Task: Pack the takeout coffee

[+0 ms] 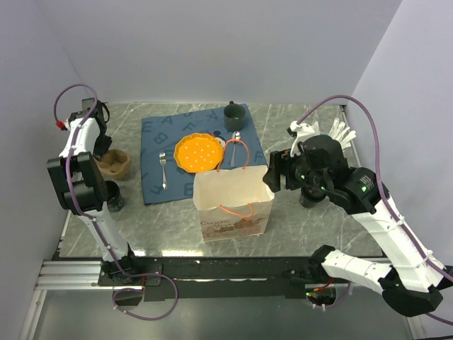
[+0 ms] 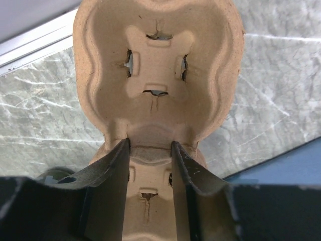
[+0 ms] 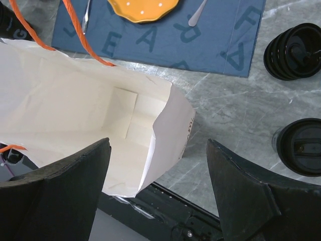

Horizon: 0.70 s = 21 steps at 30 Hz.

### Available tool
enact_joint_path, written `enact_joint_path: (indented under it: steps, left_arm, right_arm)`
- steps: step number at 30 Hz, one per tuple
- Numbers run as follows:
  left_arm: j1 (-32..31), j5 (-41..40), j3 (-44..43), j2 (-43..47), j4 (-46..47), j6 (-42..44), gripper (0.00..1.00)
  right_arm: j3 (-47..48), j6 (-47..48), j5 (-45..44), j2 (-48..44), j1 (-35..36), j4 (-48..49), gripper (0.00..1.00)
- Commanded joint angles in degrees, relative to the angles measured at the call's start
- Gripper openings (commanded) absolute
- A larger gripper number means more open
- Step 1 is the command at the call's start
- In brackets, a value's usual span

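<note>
A lidded coffee cup and a stack of black lids stand on the counter (image 3: 225,100), right of the open paper bag (image 3: 75,125). The stack of lids is just off the corner of the blue lettered placemat (image 3: 220,45), and the cup (image 3: 300,146) sits closer to the counter's front edge. The right end effector (image 3: 159,145) hangs released above the bag's right rim, its fingers spread wide. One finger is over the bag's mouth and the other over bare counter, with the cup and the lids off to its right and untouched. At the counter's left side, well apart from the bag, the pulp cup carrier (image 2: 155,65) lies just left of the placemat. The left end effector (image 2: 150,143) is clenched on the carrier's middle ridge — a finger pressed against each side of it.
</note>
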<state>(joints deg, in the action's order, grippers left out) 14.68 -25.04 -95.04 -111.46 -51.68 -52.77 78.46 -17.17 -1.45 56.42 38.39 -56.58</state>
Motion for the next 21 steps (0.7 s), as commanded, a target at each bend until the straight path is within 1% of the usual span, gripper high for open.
enact_joint_path:
  steps: [1, 2, 5, 8, 12, 15, 16, 21]
  left_arm:
    - [0.3, 0.1, 0.5, 3.4, 0.3, 0.7, 0.38]
    - [0.3, 0.1, 0.8, 3.4, 0.4, 0.8, 0.4]
    - [0.3, -0.3, 0.5, 2.7, 0.4, 1.5, 0.41]
    - [0.3, 0.5, -0.9, 1.6, -0.8, 1.8, 0.39]
    - [0.3, 1.0, -1.3, 1.9, -1.1, 1.4, 0.39]
    - [0.3, 0.1, -2.2, 1.3, -1.9, 1.9, 0.43]
    - [0.3, 0.1, -2.9, 1.0, -2.0, 2.4, 0.45]
    - [0.3, 1.9, -1.8, 0.4, -1.6, 2.2, 0.38]
  right_arm:
    - [0.8, -0.9, -0.4, -0.9, 0.2, 2.3, 0.84]
    - [0.6, -1.0, -0.6, -1.1, 0.3, 2.3, 0.84]
    - [0.0, -1.2, -0.7, -1.1, 0.2, 2.7, 0.84]
    - [0.2, -1.2, -0.7, -0.7, 0.2, 3.0, 0.84]
    - [1.5, -0.9, -0.9, 0.2, 0.2, 2.7, 0.84]
    - [1.7, -0.8, -0.7, 0.4, 0.3, 3.2, 0.84]
    - [1.8, -0.8, -0.7, 0.4, 0.2, 3.3, 0.84]
    - [1.7, -0.5, -1.5, 0.4, 0.2, 3.3, 0.84]
